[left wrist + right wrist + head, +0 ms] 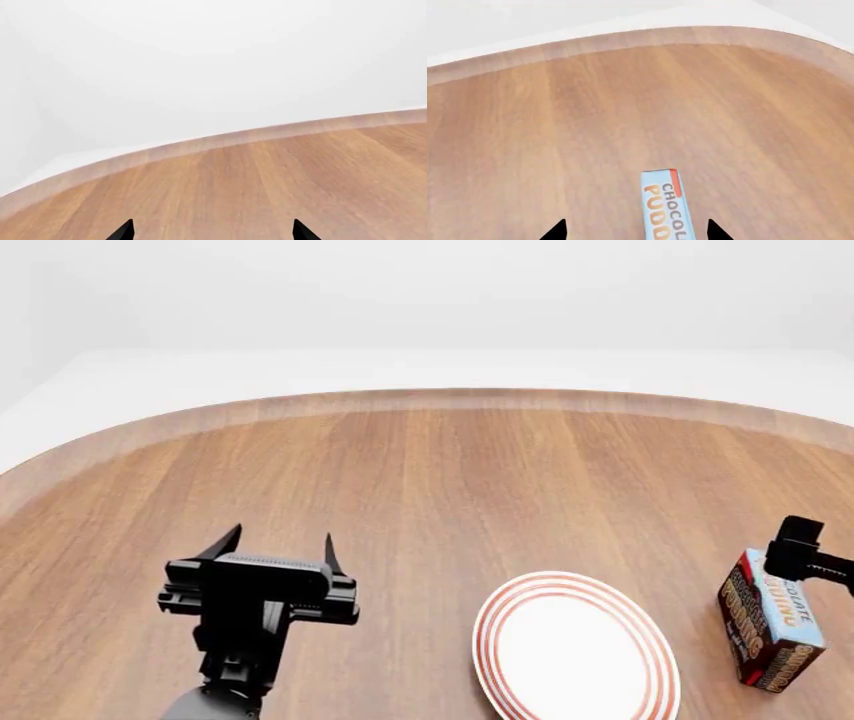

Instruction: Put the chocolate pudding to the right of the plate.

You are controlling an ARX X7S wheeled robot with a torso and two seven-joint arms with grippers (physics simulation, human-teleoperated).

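A small box of chocolate pudding (770,625) with dark brown sides and a light blue top stands on the round brown wooden table (441,480). It stands just to the right of the round white plate with red rings (575,648), close to it but not touching. On the blue top, the right wrist view shows "CHOCOL" in dark letters and "PUDD" (665,205) in orange letters, and a thin red edge. The rest of the words are cut off. The brown side has round letters too, but they are too small to read.

The black right gripper (636,231) is over the box. Its two tips sit on either side of the box, spread wide, with wood showing between each tip and the box. They are not pinching it.

The black left gripper (275,543) hangs above the bare wood to the left of the plate, well apart from it. Its two pointed fingers (224,541) are spread apart and hold nothing.
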